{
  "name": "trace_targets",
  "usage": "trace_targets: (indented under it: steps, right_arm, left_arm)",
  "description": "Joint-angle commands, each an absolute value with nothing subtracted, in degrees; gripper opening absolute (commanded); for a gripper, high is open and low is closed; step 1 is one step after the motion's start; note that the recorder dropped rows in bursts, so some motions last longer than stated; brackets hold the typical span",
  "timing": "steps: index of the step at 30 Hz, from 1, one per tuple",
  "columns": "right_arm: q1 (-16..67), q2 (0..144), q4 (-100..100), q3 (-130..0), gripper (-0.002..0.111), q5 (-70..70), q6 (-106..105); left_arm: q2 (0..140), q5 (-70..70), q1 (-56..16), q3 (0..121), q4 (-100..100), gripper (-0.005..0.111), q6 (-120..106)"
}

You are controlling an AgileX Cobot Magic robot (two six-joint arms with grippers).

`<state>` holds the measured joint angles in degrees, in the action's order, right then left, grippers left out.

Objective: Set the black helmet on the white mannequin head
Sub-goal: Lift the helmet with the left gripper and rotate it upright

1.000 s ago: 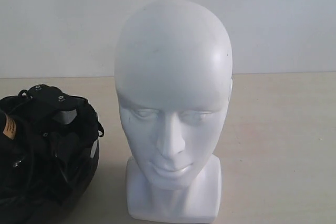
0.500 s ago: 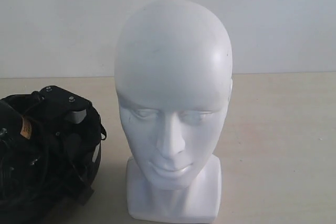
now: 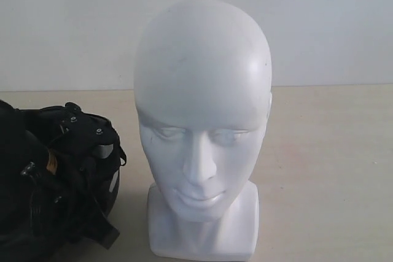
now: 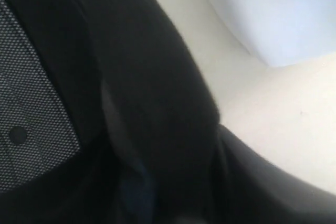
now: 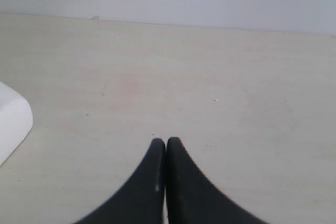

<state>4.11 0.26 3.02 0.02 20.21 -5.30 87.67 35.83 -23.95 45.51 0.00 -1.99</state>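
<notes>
The black helmet [image 3: 43,182] sits at 8 o'clock in the exterior view, cut off by the frame edge, and the left end effector [image 3: 92,139] reaches into its open side from about 11 o'clock. One dark part with two small screws and a grey pad [image 3: 104,150] lies over the rim near the helmet's 2 o'clock edge. Whether the jaws are clamped on the shell cannot be told. The left and bottom of the left wrist view are filled with blurred black lining and a patch of dotted mesh [image 4: 31,103]. The arm behind that end effector is hidden.

The right end effector [image 5: 166,142] is seen only in its own wrist view. Its two black fingers are pressed tip to tip with nothing between them, and they hang above bare counter [image 5: 220,77].

The helmet's opening is turned toward the camera and slightly toward 3 o'clock, with straps and padding showing inside. Its long axis cannot be judged.

The white mannequin head [image 3: 202,90] stands upright at the centre, just beside the helmet at its 3 o'clock, with a narrow gap between them. It faces the camera, with its long axis running 12 to 6. The pale beige counter meets a plain white wall [image 3: 331,23] behind.
</notes>
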Motion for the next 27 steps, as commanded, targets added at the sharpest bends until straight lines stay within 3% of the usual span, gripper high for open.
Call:
trace_targets:
  steps: [1,7,16,27]
  right_arm:
    - [4.01,0.00,2.79,0.00,0.000,19.92,-5.06]
    - [4.01,0.00,2.79,0.00,0.000,19.92,-5.06]
    - [4.01,0.00,2.79,0.00,0.000,19.57,-5.08]
    - [4.01,0.00,2.79,0.00,0.000,19.57,-5.08]
  left_arm:
    - [88.96,35.25,-23.82,45.26,1.32,0.042,-1.43]
    - [89.34,36.15,-23.82,45.26,1.32,0.005,-1.28]
    - [87.79,38.01,-23.82,45.26,0.00,0.004,-1.28]
    - [70.01,41.57,-23.94,45.26,0.00,0.004,1.25]
